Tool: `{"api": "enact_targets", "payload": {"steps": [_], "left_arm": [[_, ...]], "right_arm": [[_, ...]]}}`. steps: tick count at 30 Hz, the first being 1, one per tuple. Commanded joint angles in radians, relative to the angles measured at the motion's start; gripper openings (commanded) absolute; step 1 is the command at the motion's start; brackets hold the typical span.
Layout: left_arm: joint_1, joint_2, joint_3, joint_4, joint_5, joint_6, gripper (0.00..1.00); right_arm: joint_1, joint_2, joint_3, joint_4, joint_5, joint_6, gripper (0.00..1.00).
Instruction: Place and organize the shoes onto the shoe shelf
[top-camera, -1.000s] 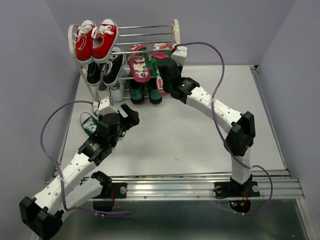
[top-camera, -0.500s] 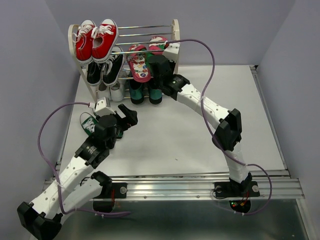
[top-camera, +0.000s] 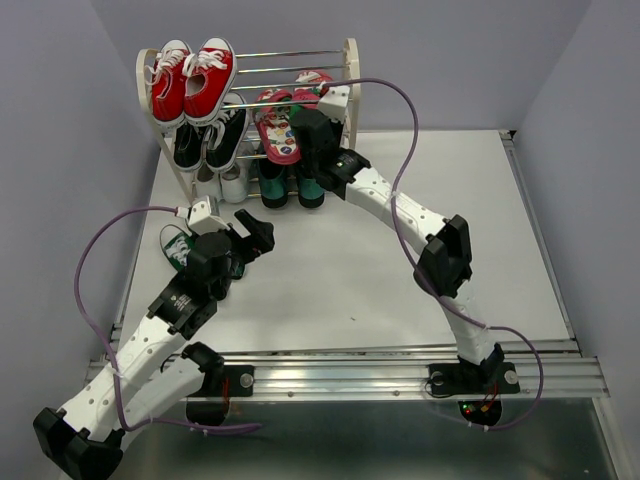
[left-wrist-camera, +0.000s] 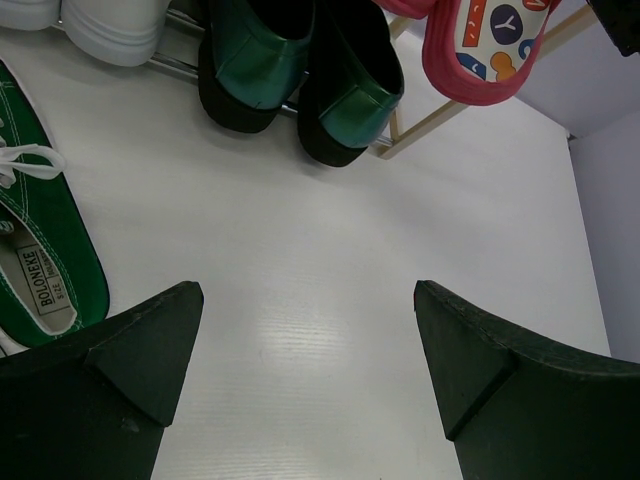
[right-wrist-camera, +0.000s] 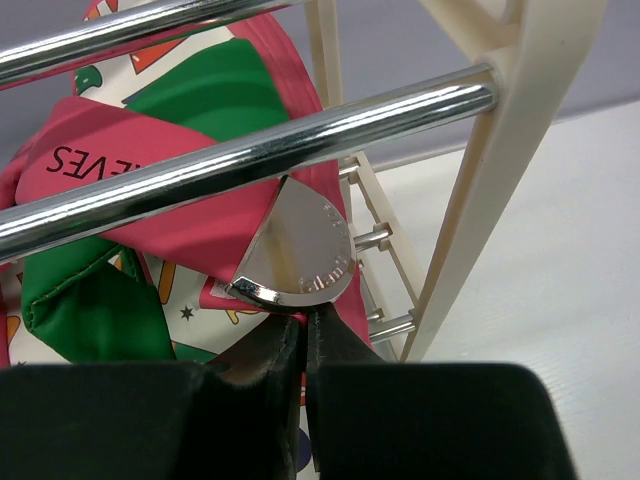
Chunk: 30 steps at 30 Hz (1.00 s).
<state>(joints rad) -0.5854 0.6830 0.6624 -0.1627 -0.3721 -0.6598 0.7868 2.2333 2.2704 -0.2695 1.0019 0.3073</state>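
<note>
Shoe shelf (top-camera: 351, 62) at far left of worktop (top-camera: 420, 200). Pink flip-flops on middle rods, right half: first flip-flop (top-camera: 278, 130) lies flat, second flip-flop (right-wrist-camera: 190, 215) tilted beside right frame, behind chrome rods. Right claw (right-wrist-camera: 303, 335) clenched, tips touching silver badge (right-wrist-camera: 300, 250) on second flip-flop; true grip unclear. Dark green loafers (left-wrist-camera: 290, 60) on bottom tier, heels outward. Green sneaker (left-wrist-camera: 45, 255) on worktop, near left claw (left-wrist-camera: 308, 300), released wide above bare worktop. Red sneakers (top-camera: 192, 80) on top tier, black sneakers (top-camera: 210, 135) beneath.
</note>
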Motion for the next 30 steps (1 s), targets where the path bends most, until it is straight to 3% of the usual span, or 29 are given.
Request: {"api": "enact_targets", "payload": {"steps": [1, 15, 21, 30], "left_arm": [[0.002, -0.007, -0.012, 0.032, 0.002, 0.003, 0.99], [0.002, 0.006, -0.009, 0.034, -0.004, 0.006, 0.99], [0.001, 0.012, -0.007, 0.032, -0.004, 0.009, 0.99], [0.002, 0.012, -0.009, 0.034, -0.010, 0.011, 0.99]], "right_arm": [[-0.003, -0.024, 0.075, 0.157, 0.037, 0.004, 0.02], [-0.032, -0.020, 0.051, 0.188, 0.009, 0.033, 0.04], [-0.041, -0.026, 0.000, 0.358, 0.035, -0.020, 0.04], [-0.060, 0.002, 0.001, 0.426, 0.024, -0.045, 0.05]]}}
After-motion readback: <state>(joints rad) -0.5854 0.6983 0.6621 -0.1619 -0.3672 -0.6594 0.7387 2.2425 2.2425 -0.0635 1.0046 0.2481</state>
